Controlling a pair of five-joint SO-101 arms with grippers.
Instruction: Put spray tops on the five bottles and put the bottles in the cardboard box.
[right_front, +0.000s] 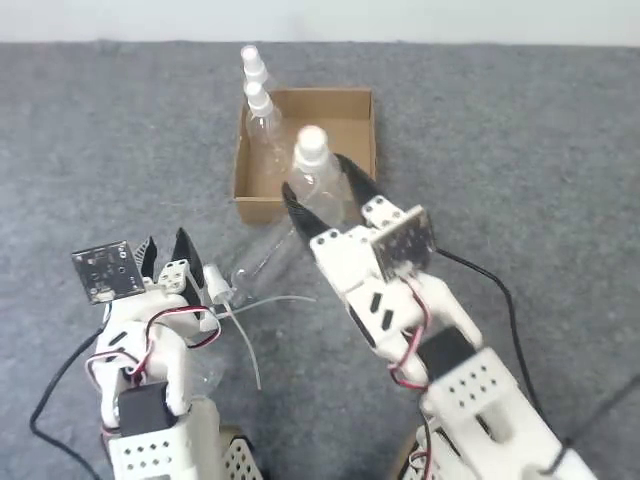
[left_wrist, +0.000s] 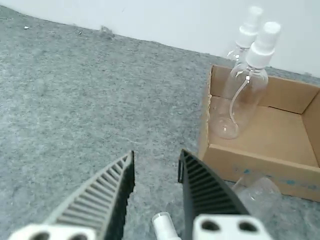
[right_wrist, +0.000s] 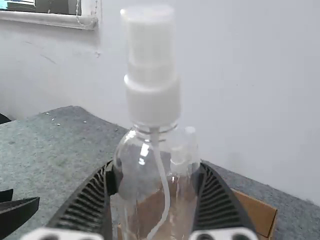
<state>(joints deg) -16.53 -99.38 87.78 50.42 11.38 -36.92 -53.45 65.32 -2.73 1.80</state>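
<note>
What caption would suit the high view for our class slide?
The right hand holds a capped bottle upright at the cardboard box, beside two more standing bottles.

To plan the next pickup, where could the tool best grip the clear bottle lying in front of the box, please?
Probably mid-body, from above, closing across its width: the lying bottle rests on its side, slanted, with both round flanks free.

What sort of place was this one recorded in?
Probably an indoor lab or office workbench: a grey carpet-like mat serves as the work surface, a plain white wall stands close behind it, and a window ledge with a blind cord shows in the right wrist view.
</note>
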